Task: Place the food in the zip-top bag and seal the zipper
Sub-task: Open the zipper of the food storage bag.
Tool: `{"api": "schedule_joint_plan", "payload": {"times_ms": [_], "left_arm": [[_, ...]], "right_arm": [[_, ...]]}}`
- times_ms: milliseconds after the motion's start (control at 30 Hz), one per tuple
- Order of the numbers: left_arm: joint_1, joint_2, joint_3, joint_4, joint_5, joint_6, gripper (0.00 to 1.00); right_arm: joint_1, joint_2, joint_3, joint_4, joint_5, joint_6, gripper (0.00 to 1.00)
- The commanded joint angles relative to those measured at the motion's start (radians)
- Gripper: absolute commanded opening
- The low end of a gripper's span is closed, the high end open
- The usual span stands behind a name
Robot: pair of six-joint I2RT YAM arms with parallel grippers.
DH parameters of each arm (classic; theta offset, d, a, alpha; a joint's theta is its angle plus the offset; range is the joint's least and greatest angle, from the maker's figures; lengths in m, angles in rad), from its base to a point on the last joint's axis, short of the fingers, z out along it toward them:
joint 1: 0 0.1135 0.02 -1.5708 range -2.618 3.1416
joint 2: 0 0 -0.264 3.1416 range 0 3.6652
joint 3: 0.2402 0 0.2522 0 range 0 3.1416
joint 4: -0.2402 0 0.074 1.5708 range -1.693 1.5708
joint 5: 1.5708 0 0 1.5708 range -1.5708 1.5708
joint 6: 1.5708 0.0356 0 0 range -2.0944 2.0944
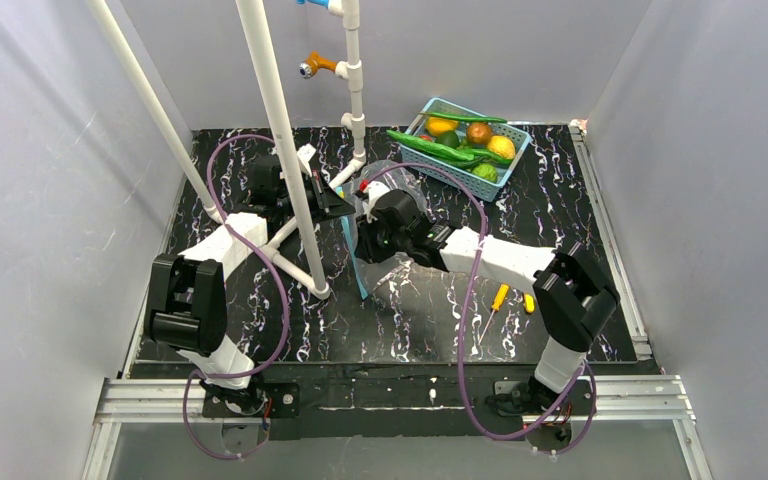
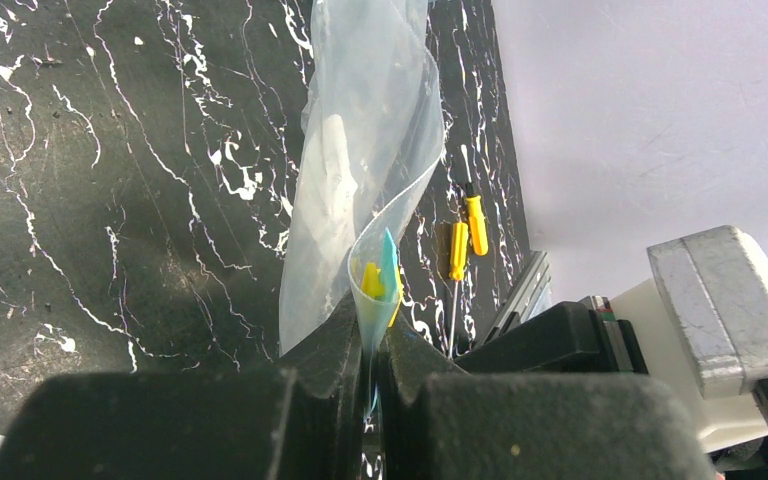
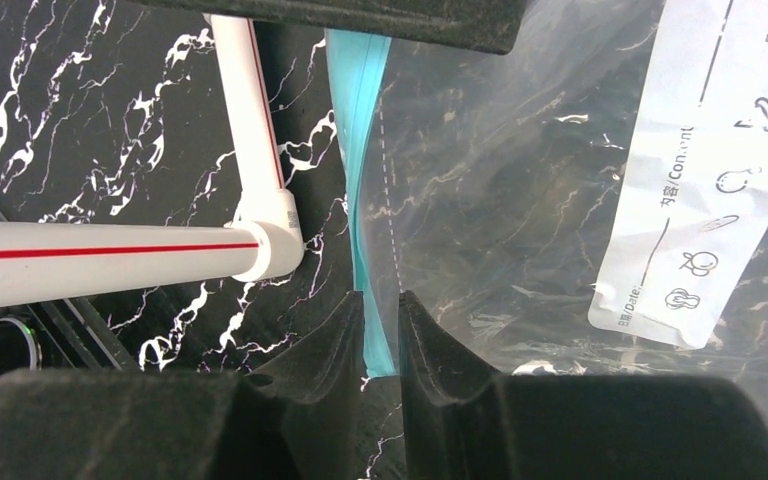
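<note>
The clear zip-top bag [image 1: 400, 278] lies mid-table between my two grippers, and I see no food inside it. My left gripper [image 1: 345, 208] is shut on the bag's mouth edge [image 2: 360, 130], with the teal zipper strip [image 2: 389, 255] curling up out of its jaws [image 2: 372, 335]. My right gripper [image 3: 381, 305] is partly open around the zipper strip [image 3: 360, 150] lower along the same edge, and it also shows in the top view [image 1: 365, 228]. The food, long green pods [image 1: 440, 150], a brown-orange fruit [image 1: 478, 132] and yellow-orange fruits [image 1: 442, 126], sits in the light-blue basket [image 1: 503, 183] at the back right.
A white pipe frame [image 1: 280, 130] stands right beside the left gripper and the bag, and it shows in the right wrist view [image 3: 110, 262]. Two yellow-handled screwdrivers [image 1: 500, 296] lie near the right arm. A white printed label [image 3: 710, 180] is on the bag.
</note>
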Motion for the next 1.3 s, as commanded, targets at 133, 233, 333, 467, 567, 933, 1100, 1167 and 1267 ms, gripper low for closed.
{"api": "schedule_joint_plan", "payload": {"times_ms": [133, 233, 333, 467, 567, 933, 1100, 1167, 1267], "left_arm": [[-0.002, 0.0, 0.03, 0.004, 0.028, 0.0, 0.0], [0.0, 0.002, 0.03, 0.006, 0.03, -0.003, 0.0], [-0.001, 0.004, 0.03, 0.008, 0.031, -0.005, 0.0], [0.0, 0.004, 0.03, 0.008, 0.033, -0.005, 0.0], [-0.001, 0.003, 0.029, 0.008, 0.033, -0.004, 0.0], [0.0, 0.002, 0.029, 0.007, 0.037, -0.004, 0.0], [-0.001, 0.002, 0.029, 0.01, 0.04, -0.006, 0.0], [0.0, 0.003, 0.029, 0.009, 0.04, -0.006, 0.0], [-0.002, 0.006, 0.029, 0.013, 0.042, -0.008, 0.0]], "right_arm": [[-0.003, 0.032, 0.027, 0.035, -0.008, -0.007, 0.26], [-0.004, 0.035, 0.028, 0.039, -0.009, -0.005, 0.25], [-0.003, 0.034, 0.032, 0.039, -0.025, -0.004, 0.25], [0.001, 0.017, 0.028, 0.039, -0.023, -0.002, 0.25], [0.002, -0.008, 0.013, 0.038, -0.005, -0.001, 0.25], [0.003, -0.005, 0.024, 0.038, 0.012, -0.007, 0.25], [0.002, 0.021, 0.043, 0.035, -0.009, -0.003, 0.25], [0.002, 0.023, 0.044, 0.038, -0.023, 0.001, 0.25], [0.002, 0.02, 0.04, 0.039, -0.028, 0.002, 0.25]]}}
